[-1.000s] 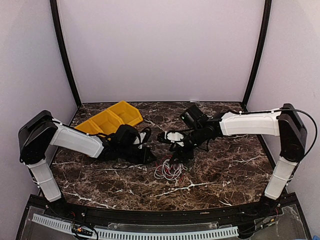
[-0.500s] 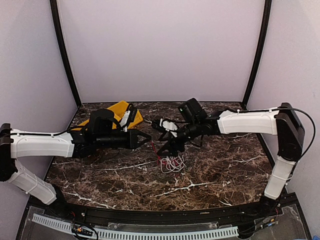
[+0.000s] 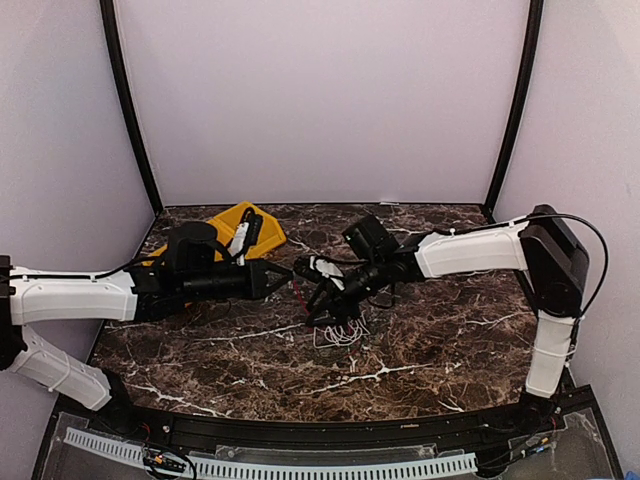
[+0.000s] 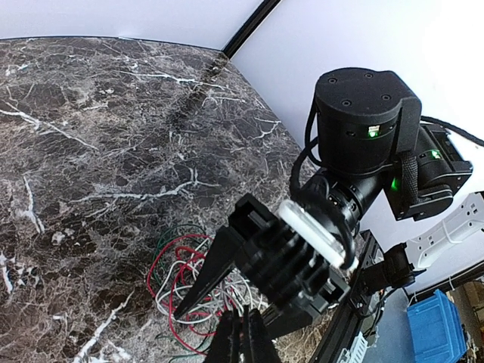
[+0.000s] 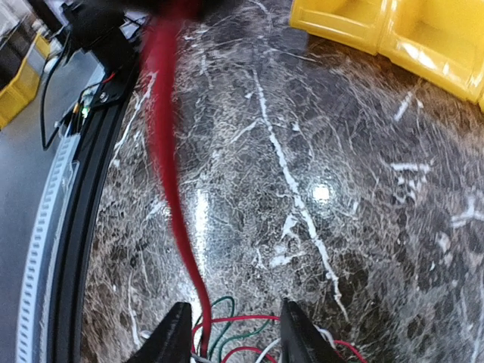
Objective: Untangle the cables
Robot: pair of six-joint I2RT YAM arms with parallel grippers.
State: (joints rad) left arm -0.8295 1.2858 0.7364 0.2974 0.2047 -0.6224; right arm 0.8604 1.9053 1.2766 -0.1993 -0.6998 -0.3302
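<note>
The cables point(image 3: 338, 328) lie in one loose tangle of white, red and dark green wire on the marble table point(image 3: 440, 340). The tangle also shows in the left wrist view point(image 4: 170, 265). My left gripper point(image 3: 292, 277) is raised to the left of the tangle, its jaws shut on the red cable point(image 5: 170, 181). That cable runs taut from the tangle up to it. My right gripper point(image 3: 322, 300) is open just above the tangle. In the right wrist view point(image 5: 234, 333) the red cable passes between its fingers, close to the left one.
A yellow bin point(image 3: 240, 225) with compartments stands at the back left, behind the left arm; it also shows in the right wrist view point(image 5: 393, 30). The table's black front rail point(image 3: 320, 435) runs along the near edge.
My left arm has stretched out and lifted from the table, pulling the red cable taut. My right gripper has moved left over the tangle, which shifted slightly left.
</note>
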